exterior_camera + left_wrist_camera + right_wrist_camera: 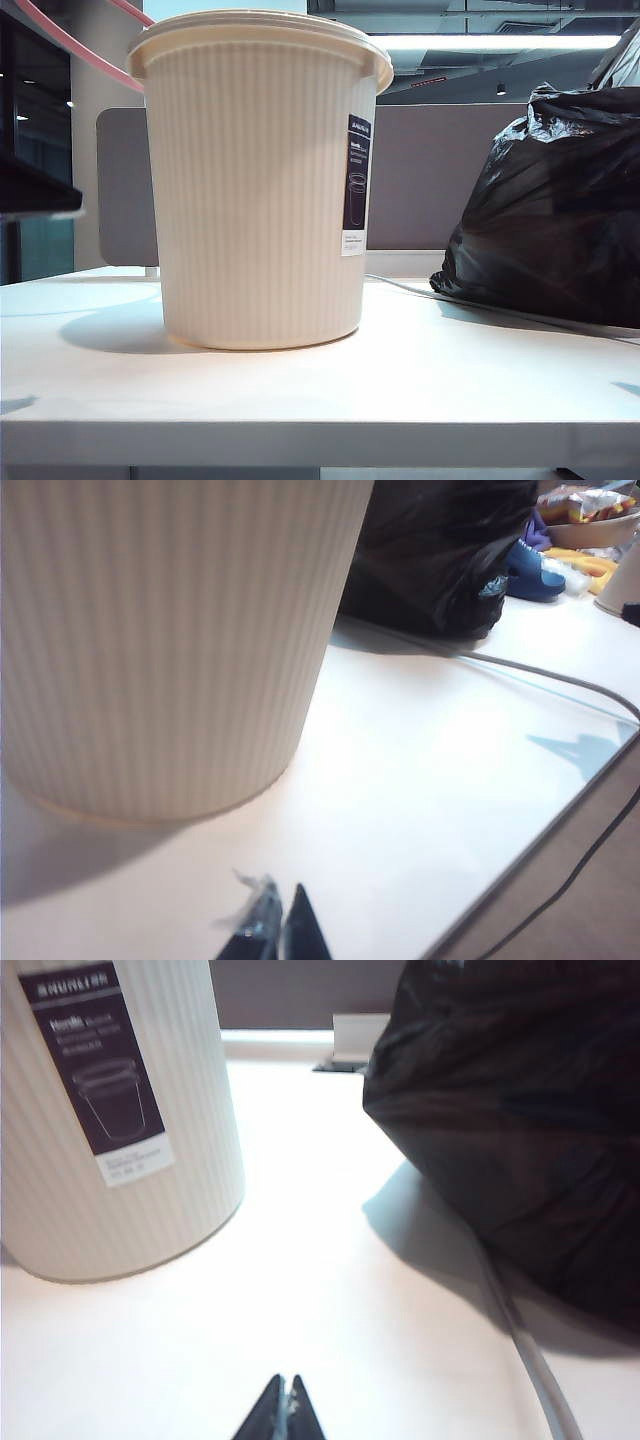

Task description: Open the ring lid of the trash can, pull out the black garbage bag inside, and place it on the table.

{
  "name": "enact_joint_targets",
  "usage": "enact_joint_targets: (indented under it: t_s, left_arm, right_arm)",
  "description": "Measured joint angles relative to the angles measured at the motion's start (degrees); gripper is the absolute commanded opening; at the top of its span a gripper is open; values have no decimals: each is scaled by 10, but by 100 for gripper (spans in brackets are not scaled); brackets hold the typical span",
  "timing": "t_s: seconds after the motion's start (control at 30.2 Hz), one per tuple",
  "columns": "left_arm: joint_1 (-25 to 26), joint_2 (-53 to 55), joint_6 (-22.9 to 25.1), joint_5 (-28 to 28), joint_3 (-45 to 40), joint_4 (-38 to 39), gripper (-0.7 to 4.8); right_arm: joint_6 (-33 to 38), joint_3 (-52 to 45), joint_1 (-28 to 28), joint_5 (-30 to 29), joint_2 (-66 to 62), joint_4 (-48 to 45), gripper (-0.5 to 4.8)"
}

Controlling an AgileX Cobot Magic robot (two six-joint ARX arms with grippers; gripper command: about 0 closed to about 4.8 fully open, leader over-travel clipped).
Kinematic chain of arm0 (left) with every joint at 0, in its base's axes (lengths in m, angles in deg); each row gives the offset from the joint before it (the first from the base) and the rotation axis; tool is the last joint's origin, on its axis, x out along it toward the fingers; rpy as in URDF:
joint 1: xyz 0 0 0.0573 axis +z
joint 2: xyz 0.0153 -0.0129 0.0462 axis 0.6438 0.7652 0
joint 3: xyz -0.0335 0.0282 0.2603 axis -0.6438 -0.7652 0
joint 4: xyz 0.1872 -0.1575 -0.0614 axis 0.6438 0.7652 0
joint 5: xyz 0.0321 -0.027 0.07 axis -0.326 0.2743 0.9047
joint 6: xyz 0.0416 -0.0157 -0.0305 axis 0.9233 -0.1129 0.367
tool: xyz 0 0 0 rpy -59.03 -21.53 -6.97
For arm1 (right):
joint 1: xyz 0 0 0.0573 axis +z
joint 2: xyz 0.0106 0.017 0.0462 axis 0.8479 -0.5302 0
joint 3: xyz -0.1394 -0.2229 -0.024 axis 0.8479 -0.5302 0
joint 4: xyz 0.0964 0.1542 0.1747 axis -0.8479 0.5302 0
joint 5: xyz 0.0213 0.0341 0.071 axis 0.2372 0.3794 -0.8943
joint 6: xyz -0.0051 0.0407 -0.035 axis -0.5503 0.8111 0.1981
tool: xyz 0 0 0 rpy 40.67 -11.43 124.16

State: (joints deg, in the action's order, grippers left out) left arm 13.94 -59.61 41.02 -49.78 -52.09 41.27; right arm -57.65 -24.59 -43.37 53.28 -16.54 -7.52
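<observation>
Black garbage bag [555, 220], glossy and crinkled, sits on the white desk [320, 390] to the right of the trash can [255, 190] in the exterior view, apart from it with bare desk between. It rests as a rounded heap, broad at the base, its gathered top pointing upward, so its long axis runs roughly vertical. A grey cable [530, 1360] passes under or just beside its base. The cream ribbed can stands upright, rim up, label facing the right-hand side. A thin pink hoop shows only as an arc high at the left behind the can's rim; what holds it cannot be told.

Left gripper [275, 930] hangs low over the desk in front of the can, jaws closed with a scrap of clear film clinging to one tip, holding nothing else. Right gripper [285, 1410] is low over the desk between can and bag, jaws pressed together and empty.

Judging by this, the bag is already out and set down. The remaining step is likely to draw both arms clear; doing it well means backing away without snagging the bag's loose plastic, the cable or the can.
</observation>
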Motion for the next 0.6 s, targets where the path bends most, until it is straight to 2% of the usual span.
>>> enact_joint_targets:
  t_s: [0.27,0.6]
  left_arm:
    - [0,0,0,1,-1,9,16]
    - [0,0,0,48,-1,64,17]
  right_arm:
    - [0,0,0,2,0,12,-1]
    - [-17,0,0,18,0,79,-1]
